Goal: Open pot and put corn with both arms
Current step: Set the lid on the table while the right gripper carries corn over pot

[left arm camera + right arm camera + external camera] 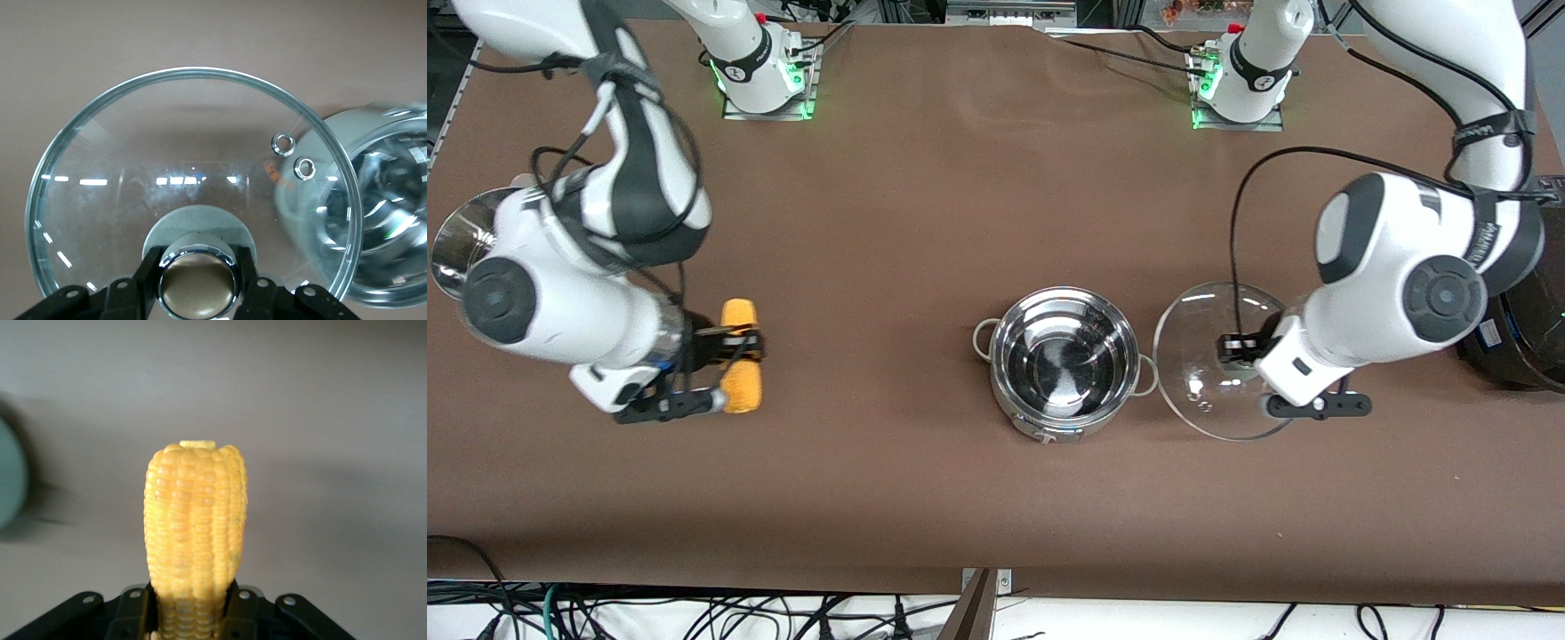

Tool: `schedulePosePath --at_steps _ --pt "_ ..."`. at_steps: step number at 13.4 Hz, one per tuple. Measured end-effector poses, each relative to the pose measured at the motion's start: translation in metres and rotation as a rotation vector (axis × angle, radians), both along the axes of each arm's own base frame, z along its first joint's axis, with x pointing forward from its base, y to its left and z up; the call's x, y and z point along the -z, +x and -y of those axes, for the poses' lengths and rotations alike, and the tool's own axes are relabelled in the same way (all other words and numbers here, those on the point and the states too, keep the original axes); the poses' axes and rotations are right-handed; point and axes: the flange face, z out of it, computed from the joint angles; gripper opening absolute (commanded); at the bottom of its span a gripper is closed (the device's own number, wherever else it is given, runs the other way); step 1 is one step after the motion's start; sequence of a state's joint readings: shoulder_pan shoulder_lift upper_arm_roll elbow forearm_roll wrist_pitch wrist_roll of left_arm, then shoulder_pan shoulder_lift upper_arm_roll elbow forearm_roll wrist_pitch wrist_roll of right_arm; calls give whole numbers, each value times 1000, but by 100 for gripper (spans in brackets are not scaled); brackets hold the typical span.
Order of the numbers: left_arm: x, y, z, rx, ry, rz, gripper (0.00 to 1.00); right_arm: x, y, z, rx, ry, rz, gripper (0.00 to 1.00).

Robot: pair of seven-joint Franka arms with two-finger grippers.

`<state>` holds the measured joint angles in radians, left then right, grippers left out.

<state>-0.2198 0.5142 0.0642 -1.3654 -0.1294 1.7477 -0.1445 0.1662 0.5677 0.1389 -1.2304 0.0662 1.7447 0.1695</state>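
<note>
**Lid off, corn in hand**

My left hand point(1238, 348) is clamped on the knob of the glass lid point(1200, 373), which hangs just beside the pot point(1064, 360), toward my left arm's end of the tabletop point(960, 204). The pot stands uncovered between my two hands. My right hand point(734, 345) is closed across the middle of the corn point(740, 369), well apart from the pot, toward my right arm's end.

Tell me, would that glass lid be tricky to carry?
Probably. The lid looks like clear glass, so likely fragile and slick. The left end effector grips only its round knob, so it might tilt. It seems wide for one grip.
</note>
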Motion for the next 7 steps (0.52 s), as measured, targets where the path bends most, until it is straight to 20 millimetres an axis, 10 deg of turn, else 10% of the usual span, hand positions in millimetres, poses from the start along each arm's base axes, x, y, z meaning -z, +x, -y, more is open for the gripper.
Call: schedulePosePath --at_steps 3,7 --pt "42 -6 -73 78 -22 10 0 -30 -36 -120 76 9 35 0" --pt "103 -25 -157 130 -34 36 0 -15 -70 -233 96 38 80 0"
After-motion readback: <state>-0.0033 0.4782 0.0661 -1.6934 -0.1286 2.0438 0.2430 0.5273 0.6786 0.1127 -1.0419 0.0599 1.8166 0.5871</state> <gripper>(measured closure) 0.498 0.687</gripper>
